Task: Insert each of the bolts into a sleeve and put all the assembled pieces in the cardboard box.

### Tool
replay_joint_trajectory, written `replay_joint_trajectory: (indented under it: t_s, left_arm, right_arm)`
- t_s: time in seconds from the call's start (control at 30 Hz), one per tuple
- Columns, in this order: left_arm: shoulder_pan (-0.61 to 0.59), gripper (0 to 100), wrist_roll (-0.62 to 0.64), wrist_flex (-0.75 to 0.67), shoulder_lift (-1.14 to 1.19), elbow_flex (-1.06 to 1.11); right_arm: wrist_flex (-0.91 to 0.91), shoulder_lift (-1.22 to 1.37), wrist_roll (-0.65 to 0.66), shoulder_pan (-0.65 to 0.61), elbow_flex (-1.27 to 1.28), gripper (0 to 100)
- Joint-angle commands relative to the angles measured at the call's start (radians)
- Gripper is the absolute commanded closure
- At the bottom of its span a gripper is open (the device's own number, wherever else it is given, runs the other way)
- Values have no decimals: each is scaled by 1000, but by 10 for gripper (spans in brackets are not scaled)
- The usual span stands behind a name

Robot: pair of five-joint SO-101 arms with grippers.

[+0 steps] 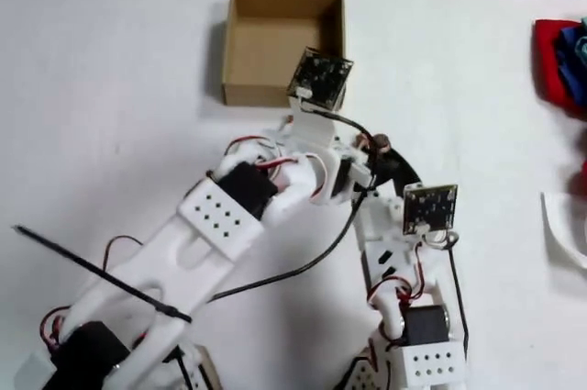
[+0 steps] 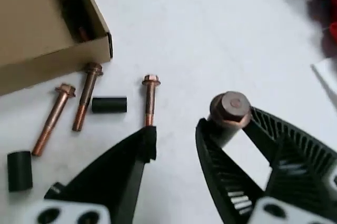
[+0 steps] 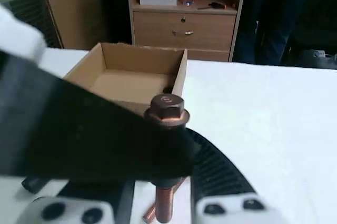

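We read this as the end of the mating step. The right gripper (image 3: 171,147) is clenched on a copper-coloured flanged hex bolt (image 3: 167,110), held upright with a black sleeve already on its shank and only the threaded tip showing below. In the high view that bolt sits at about five o'clock from the open brown cardboard box (image 1: 257,92), which stands at twelve o'clock on the white table (image 1: 110,87). The left gripper (image 2: 176,135) is released, its jaws spread with bare table between them, just beside the held bolt. Near the box's outer corner lie three loose copper bolts (image 2: 150,100) and three short black cylindrical sleeves (image 2: 109,105), one between two of the bolts, the other two (image 2: 20,170) farther off. A dark object (image 2: 79,16) lies inside the box. We take it for a finished piece but cannot be sure. Next, we judge, the left gripper must move clear and the right gripper put the joined bolt and sleeve in the box.
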Motion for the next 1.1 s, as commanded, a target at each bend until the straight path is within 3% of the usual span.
replay_joint_trajectory:
  t_s: [0.0,0.27,0.43,0.53,0.67,0.73,0.87,1.07]
  left_arm:
    - [5,627,0,14,-104,-24]
    - [-66,627,3,80,-313,-16]
    - [-319,627,-25,138,-362,-15]
    - [-500,648,-153,203,-362,-13]
    - [-710,788,-350,192,-367,81]
    - [-776,858,-388,144,-361,159]
    - [-852,969,-350,-17,-364,363]
    - [-861,967,-338,-301,-367,619]
  right_arm:
    - [2,-30,9,-5,8,978]
    - [101,-27,3,-5,8,978]
    - [162,-25,3,-5,8,978]
    - [159,-24,2,-10,8,978]
    - [157,-22,8,-5,0,978]
    - [159,-22,11,-4,-32,978]
    - [157,7,11,-12,-167,979]
    - [97,466,11,-4,-529,979]
